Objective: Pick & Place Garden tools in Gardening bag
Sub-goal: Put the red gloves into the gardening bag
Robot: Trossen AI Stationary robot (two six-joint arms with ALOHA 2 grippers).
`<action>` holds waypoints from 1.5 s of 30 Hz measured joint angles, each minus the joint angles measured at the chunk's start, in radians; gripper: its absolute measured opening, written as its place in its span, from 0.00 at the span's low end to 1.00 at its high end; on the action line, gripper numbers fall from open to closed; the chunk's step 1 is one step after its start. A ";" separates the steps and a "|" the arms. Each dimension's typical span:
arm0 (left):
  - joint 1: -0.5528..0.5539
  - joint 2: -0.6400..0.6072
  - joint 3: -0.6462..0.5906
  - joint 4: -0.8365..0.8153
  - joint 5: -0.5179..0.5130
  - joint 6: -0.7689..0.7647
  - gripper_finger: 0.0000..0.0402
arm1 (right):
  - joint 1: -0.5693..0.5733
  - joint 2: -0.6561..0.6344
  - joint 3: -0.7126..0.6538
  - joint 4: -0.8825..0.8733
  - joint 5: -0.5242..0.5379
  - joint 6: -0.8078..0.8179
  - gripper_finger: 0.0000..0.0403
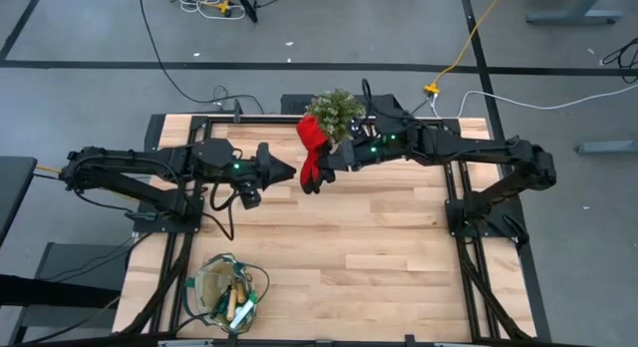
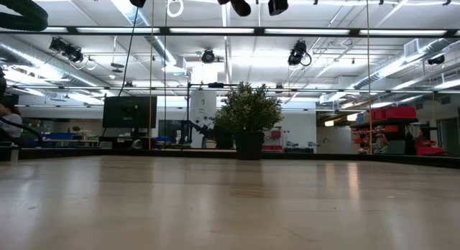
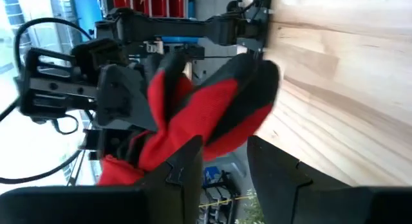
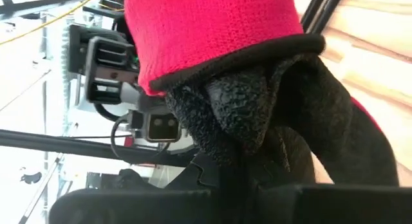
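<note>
Glove (image 1: 314,148) hangs pinched in right fingers (image 1: 329,166), left fingers (image 1: 289,171) beside it.

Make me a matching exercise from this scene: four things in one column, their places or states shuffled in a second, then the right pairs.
Things:
1. glove
2. gardening bag
3. potted plant
4. left pincer

Places or states:
A. at the table's far edge
B. held in the air by the right pincer
C. near the table's front left corner, tools inside
D. open, facing the glove

Pairs: 1-B, 2-C, 3-A, 4-D
</note>
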 joint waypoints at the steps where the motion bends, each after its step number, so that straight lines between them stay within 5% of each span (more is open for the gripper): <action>1: 0.000 0.000 0.000 0.005 0.000 0.000 0.33 | 0.000 0.003 0.000 0.002 -0.004 0.002 0.04; 15: 0.000 0.000 0.000 0.035 0.033 0.149 0.61 | -0.023 0.013 0.000 0.033 -0.045 0.152 0.05; 23: 0.000 0.042 0.000 0.064 0.019 0.308 0.60 | -0.042 0.013 0.000 0.033 -0.056 0.194 0.05; 29: 0.000 0.082 -0.002 0.130 -0.044 0.314 0.59 | -0.050 0.020 0.000 0.031 -0.077 0.184 0.05; 45: 0.000 0.160 -0.002 0.239 -0.020 0.428 0.59 | -0.053 0.020 0.000 0.027 -0.077 0.168 0.05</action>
